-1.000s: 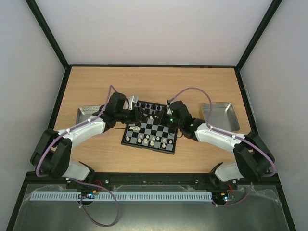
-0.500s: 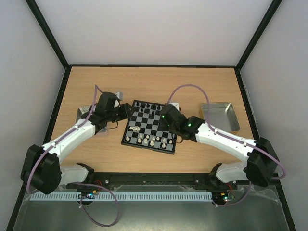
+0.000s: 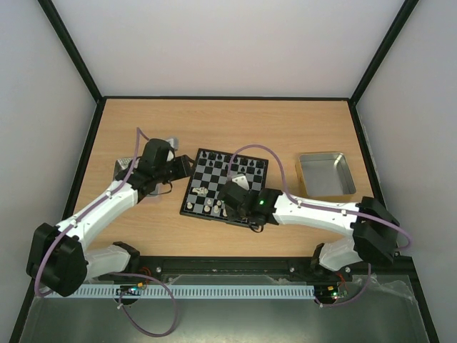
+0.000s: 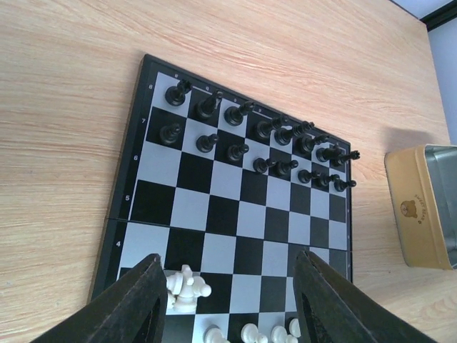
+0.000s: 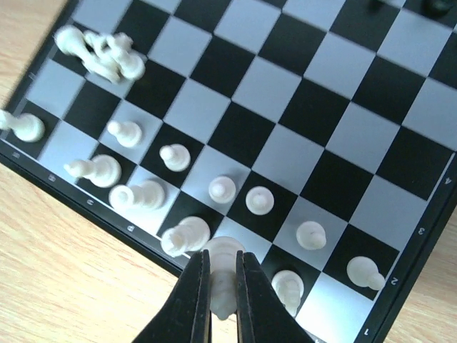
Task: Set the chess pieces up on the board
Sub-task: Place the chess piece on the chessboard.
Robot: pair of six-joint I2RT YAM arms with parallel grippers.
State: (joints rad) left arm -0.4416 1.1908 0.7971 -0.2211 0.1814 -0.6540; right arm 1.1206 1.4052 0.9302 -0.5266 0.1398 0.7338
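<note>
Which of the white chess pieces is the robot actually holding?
The white piece over the board's near rim, pinched between the right pincer's dark fingers. The other white ones stand free on squares or lie in a heap.

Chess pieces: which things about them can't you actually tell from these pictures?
- Top view: the right arm covers the board's near right squares; pieces too small to name.
- Left wrist view: white pieces cut off by the bottom edge.
- Right wrist view: the right gripper's fingers partly hide the held piece; black pieces cut by the top edge.
</note>
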